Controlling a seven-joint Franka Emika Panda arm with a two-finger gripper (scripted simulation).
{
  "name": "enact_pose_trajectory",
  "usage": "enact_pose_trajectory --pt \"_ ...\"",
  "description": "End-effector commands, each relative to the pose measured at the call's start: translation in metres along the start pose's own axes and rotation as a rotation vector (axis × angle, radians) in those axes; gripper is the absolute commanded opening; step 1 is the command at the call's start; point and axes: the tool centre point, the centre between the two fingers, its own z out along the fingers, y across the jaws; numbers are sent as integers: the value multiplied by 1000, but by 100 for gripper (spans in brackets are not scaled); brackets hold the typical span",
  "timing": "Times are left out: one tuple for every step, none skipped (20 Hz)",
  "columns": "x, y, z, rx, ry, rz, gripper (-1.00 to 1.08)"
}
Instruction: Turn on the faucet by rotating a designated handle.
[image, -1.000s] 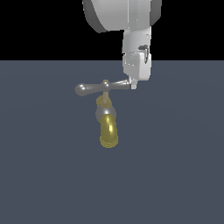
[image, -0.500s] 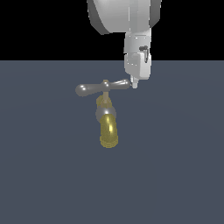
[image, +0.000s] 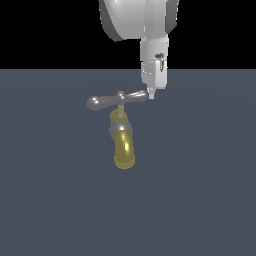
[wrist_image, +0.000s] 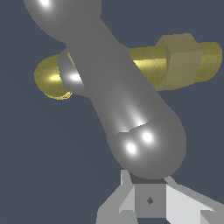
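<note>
With the gripper (image: 150, 93) pressed against the rounded end of the handle (image: 116, 100), its jaws seemingly together, it should push steadily sideways to swing the crossbar round the faucet (image: 123, 140).

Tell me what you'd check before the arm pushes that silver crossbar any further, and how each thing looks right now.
1. Gripper at the handle's end on the exterior view's right: ok.
2. Fingertips touching that bulbous end: cannot tell, they look right against it.
3. Jaws open or shut: cannot tell.
4. Gripper clear of the faucet spout: ok.
5. Nothing lying beside the faucet on the surface: ok.
</note>
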Motion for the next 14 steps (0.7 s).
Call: enact_pose_trajectory --pt "30 14 -1 -6 9 -36 -100" --pt "33 17 -1 -7 10 -36 -100" --pt "36 20 -2 -7 10 -37 -100" --pt "38 23 -2 -7 10 -37 -100" --pt "41 26 -2 -8 10 -38 -100" --pt "43 29 -2 -8 10 -39 -100" --pt "46 32 -2 -8 10 -39 -100" --pt "48 35 -2 -9 10 -40 -100" --pt "50 38 -2 -9 10 -40 -100" --pt "53 41 -2 -9 10 -41 -100" --pt "55 43 -2 -9 10 -41 -100" --pt "57 46 -3 -10 10 -42 -100" --pt "60 49 -3 -10 10 -42 -100" --pt "60 49 -3 -10 10 -42 -100"
